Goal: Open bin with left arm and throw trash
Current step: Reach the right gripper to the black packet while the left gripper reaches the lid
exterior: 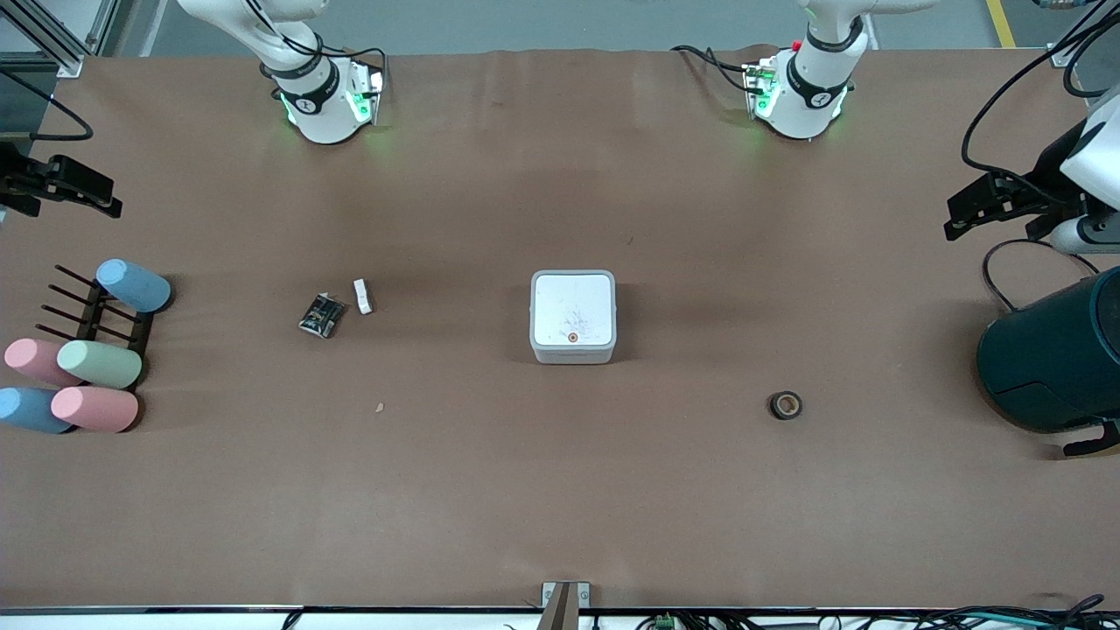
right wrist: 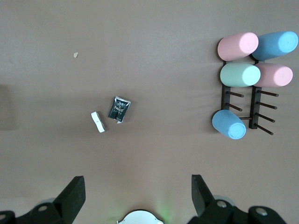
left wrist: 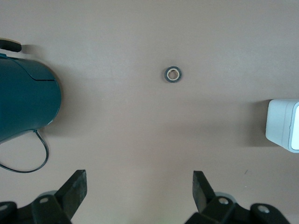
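Observation:
The white bin (exterior: pixel 573 317) stands mid-table with its lid shut, the orange-red dot toward the front camera; its edge shows in the left wrist view (left wrist: pixel 284 125). The black foil wrapper (exterior: pixel 321 315) (right wrist: pixel 118 109) and white block (exterior: pixel 363 296) (right wrist: pixel 97 122) lie together toward the right arm's end. The tape roll (exterior: pixel 786 405) (left wrist: pixel 173 74) lies toward the left arm's end, nearer the front camera than the bin. My left gripper (exterior: pixel 954 219) (left wrist: pixel 139 175) is open and empty, high over the table by the teal cylinder. My right gripper (exterior: pixel 109 199) (right wrist: pixel 137 179) is open and empty, high over the right arm's end.
A big dark teal cylinder (exterior: pixel 1050 359) (left wrist: pixel 25 100) with a cable stands at the left arm's end. A black rack (exterior: pixel 105 319) with several pastel cups (right wrist: pixel 252 60) sits at the right arm's end. A tan crumb (exterior: pixel 379 407) (right wrist: pixel 75 55) lies nearer the front camera than the wrapper.

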Robot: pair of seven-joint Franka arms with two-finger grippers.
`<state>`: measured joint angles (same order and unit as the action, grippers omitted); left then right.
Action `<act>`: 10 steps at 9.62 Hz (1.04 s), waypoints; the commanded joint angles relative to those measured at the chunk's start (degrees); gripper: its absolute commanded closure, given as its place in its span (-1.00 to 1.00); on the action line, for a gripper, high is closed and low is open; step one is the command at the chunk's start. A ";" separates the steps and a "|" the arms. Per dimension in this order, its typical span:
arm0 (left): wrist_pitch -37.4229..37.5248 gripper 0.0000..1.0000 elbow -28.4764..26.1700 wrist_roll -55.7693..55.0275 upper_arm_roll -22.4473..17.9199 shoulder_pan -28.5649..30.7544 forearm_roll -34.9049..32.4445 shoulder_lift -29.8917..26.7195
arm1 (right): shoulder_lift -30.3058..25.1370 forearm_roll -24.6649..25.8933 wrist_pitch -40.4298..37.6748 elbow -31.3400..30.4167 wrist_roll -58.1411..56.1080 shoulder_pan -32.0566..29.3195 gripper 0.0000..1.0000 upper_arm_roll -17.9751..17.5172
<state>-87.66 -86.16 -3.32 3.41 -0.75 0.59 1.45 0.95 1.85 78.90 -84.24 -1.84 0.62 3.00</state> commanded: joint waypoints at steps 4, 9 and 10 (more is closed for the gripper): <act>1.53 -1.00 1.08 -0.63 4.83 -1.70 3.70 3.55 | 3.16 -5.00 5.79 -4.05 0.53 -0.80 -1.00 -0.01; -12.74 1.00 1.52 -11.00 10.57 -16.97 3.01 17.15 | 14.39 -5.19 34.53 -24.12 8.91 0.78 -1.00 -0.10; -19.93 0.98 1.52 -16.14 10.57 -19.61 3.01 21.71 | 17.82 -5.19 39.01 -24.47 12.62 1.05 -1.00 -0.10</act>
<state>-102.19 -86.51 -16.11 14.11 -18.21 3.95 17.59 15.82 -2.30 114.58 -108.90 6.18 1.23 2.92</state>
